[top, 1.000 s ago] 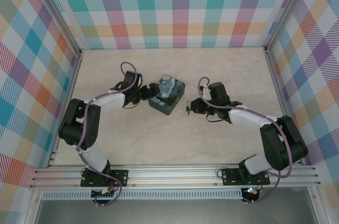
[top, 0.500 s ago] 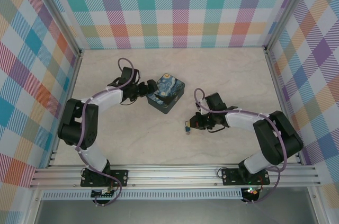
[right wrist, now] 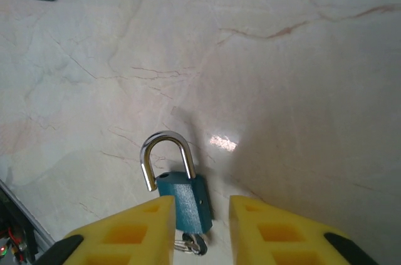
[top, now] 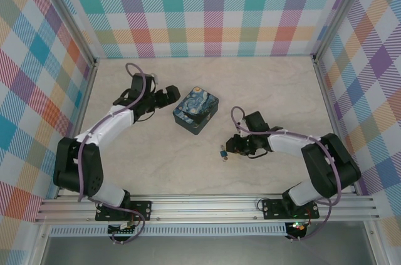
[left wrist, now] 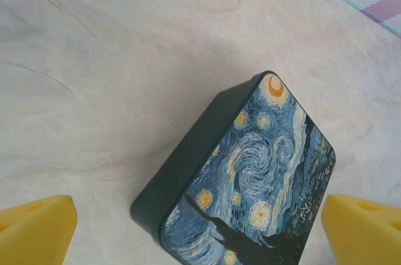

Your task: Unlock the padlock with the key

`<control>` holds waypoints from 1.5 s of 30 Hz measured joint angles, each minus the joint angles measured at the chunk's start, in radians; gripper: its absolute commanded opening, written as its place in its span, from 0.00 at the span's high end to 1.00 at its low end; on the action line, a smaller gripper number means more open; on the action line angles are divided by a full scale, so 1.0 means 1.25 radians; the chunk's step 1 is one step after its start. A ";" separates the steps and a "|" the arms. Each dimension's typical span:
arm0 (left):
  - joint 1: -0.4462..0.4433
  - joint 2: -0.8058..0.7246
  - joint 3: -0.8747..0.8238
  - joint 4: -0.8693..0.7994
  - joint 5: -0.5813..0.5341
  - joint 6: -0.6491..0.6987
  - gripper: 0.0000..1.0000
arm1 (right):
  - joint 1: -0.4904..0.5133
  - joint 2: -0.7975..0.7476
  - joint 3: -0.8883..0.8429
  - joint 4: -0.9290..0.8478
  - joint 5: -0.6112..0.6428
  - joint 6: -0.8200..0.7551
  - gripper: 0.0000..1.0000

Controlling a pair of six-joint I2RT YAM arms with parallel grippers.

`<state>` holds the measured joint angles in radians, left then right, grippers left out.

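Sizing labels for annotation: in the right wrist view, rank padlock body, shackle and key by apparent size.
1. Padlock body and shackle: they look about alike, with no clear order.
2. Key: smallest, though only partly in view below the body.

In the right wrist view the key (right wrist: pixel 191 244) is mostly hidden at the padlock's (right wrist: pixel 185 201) lower end, a scrap of metal between the yellow fingers (right wrist: pixel 125 233). From above, both are one speck on the tabletop (top: pixel 269 89), too small to separate. The tin's (left wrist: pixel 250 177) near corner runs off the left wrist view's bottom edge.
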<state>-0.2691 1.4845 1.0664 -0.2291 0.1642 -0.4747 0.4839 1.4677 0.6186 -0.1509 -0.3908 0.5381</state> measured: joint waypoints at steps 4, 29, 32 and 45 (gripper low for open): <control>0.004 -0.069 0.000 -0.038 -0.044 0.020 0.00 | -0.017 -0.103 0.002 -0.040 0.056 -0.019 0.56; 0.074 -0.366 -0.320 0.046 -0.422 0.129 0.00 | -0.384 -0.330 -0.110 0.152 0.382 -0.259 0.00; 0.076 -0.345 -0.346 0.078 -0.435 0.157 0.00 | -0.393 -0.271 -0.140 0.217 0.391 -0.279 0.00; 0.076 -0.316 -0.493 0.261 -0.440 0.247 0.00 | -0.393 -0.047 -0.171 0.619 0.331 -0.362 0.00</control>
<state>-0.1738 1.0901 0.4507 0.0975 -0.3862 -0.1661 -0.0074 1.4094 0.4053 0.6224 0.0227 0.0853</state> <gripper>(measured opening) 0.999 0.997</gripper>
